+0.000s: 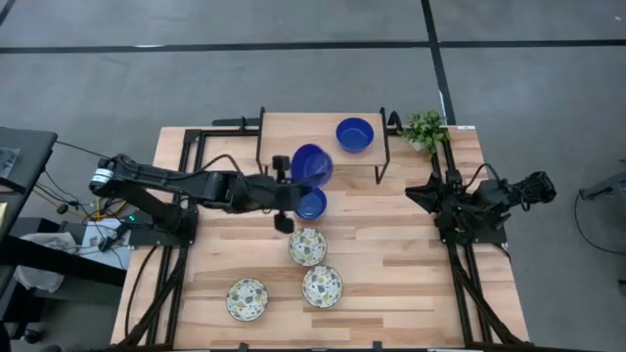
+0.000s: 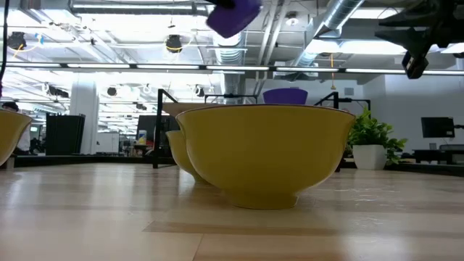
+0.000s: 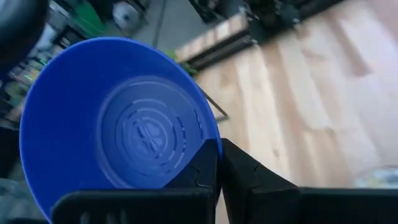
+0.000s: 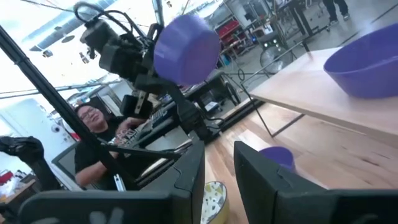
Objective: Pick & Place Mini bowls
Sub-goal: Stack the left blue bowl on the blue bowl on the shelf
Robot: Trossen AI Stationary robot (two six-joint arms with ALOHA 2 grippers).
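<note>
Bowl in the air, left arm carrying

Left to right across the high view: my left gripper (image 1: 293, 191) sits just left of centre, clamped on the rim of a blue bowl (image 1: 312, 164) held tilted above the table. A second blue bowl (image 1: 311, 203) rests right below it on the wood, and a third (image 1: 355, 133) sits on the raised shelf (image 1: 293, 125) in the upper middle. Three patterned bowls (image 1: 307, 245) cluster in the lower middle. At far right my right gripper (image 1: 442, 196) waits near the plant (image 1: 425, 127), fingers slightly apart, holding nothing.

I judge these bowls rigid, glossy and likely breakable, so slippery under the pads. A pinch across the rim wall, one finger inside, is the sensible hold; I'd set down gently.
</note>
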